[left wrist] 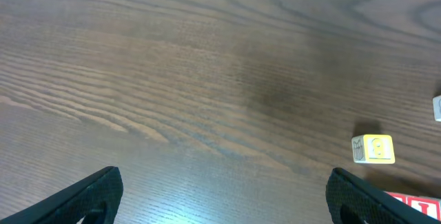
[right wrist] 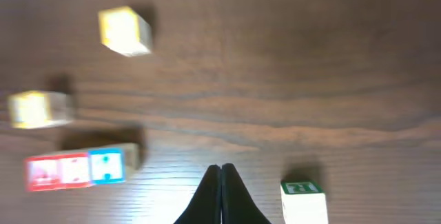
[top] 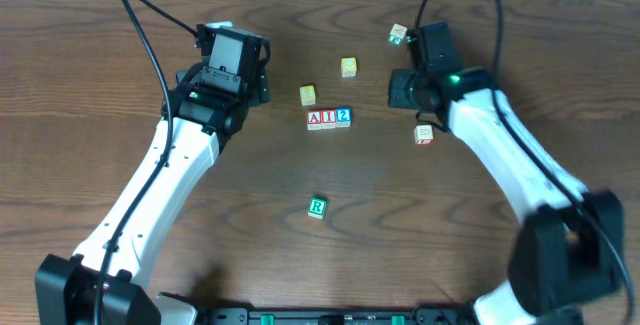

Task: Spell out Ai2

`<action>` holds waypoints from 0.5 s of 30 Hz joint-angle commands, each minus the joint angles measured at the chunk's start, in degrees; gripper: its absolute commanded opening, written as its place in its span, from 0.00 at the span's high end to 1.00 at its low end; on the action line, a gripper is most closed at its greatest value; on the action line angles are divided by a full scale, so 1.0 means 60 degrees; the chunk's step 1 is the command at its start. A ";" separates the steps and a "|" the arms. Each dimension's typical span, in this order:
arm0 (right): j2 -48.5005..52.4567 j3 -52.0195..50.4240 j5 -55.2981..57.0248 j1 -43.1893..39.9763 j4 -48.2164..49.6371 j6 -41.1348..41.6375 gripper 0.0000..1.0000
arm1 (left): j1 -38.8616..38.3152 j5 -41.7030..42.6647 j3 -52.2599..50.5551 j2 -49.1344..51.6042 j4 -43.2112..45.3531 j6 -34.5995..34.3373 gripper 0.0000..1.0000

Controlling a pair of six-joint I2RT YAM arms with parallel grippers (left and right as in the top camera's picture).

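Observation:
The three cubes stand in a row reading A (top: 314,118), I (top: 328,118), 2 (top: 343,116) at the middle of the table. In the right wrist view the row is blurred at lower left: red A (right wrist: 43,171), red I (right wrist: 74,170), blue 2 (right wrist: 107,167). My right gripper (right wrist: 220,172) is shut with nothing in it, to the right of the row and apart from it; from overhead it (top: 425,50) sits at the back right. My left gripper (left wrist: 224,203) is open and empty over bare wood, at the back left (top: 232,55). A red-edged cube (left wrist: 413,200) shows at its lower right corner.
Two yellow cubes (top: 307,95) (top: 348,66) lie just behind the row. The green R cube (top: 317,207) sits nearer the front. A green-edged cube (top: 397,34) (right wrist: 300,200) stands beside my right gripper, and an orange-marked cube (top: 424,133) lies under the right arm.

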 commanded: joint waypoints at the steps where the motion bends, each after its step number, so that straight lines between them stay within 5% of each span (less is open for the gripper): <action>1: -0.1268 -0.0729 0.0291 -0.0011 0.0321 -0.0178 0.99 | 0.0022 -0.0237 0.0076 -0.0040 -0.0015 0.0025 0.05; 2: -0.1694 -0.1111 0.0463 -0.0015 0.0576 -0.0211 0.97 | 0.0022 -0.0233 0.0073 -0.0040 -0.0015 0.0025 0.05; 4: -0.2601 -0.1963 0.0783 0.0004 0.1093 -0.0532 0.61 | 0.0022 -0.0233 0.0073 -0.0040 -0.0015 0.0025 0.05; 6: -0.3559 -0.2907 0.0831 0.0022 0.1687 -0.0998 0.50 | 0.0022 -0.0233 0.0073 -0.0040 -0.0018 0.0025 0.05; 7: -0.4266 -0.3606 0.0834 0.0011 0.2200 -0.1064 0.17 | 0.0022 -0.0233 0.0073 -0.0040 -0.0015 0.0025 0.04; 8: -0.4823 -0.4149 0.0831 -0.0040 0.2696 -0.1060 0.01 | 0.0022 -0.0233 0.0073 -0.0040 -0.0015 0.0025 0.04; 15: -0.8142 -0.7253 0.0798 -0.0535 0.5286 -0.1053 0.01 | 0.0022 -0.0233 0.0073 -0.0040 -0.0015 0.0025 0.04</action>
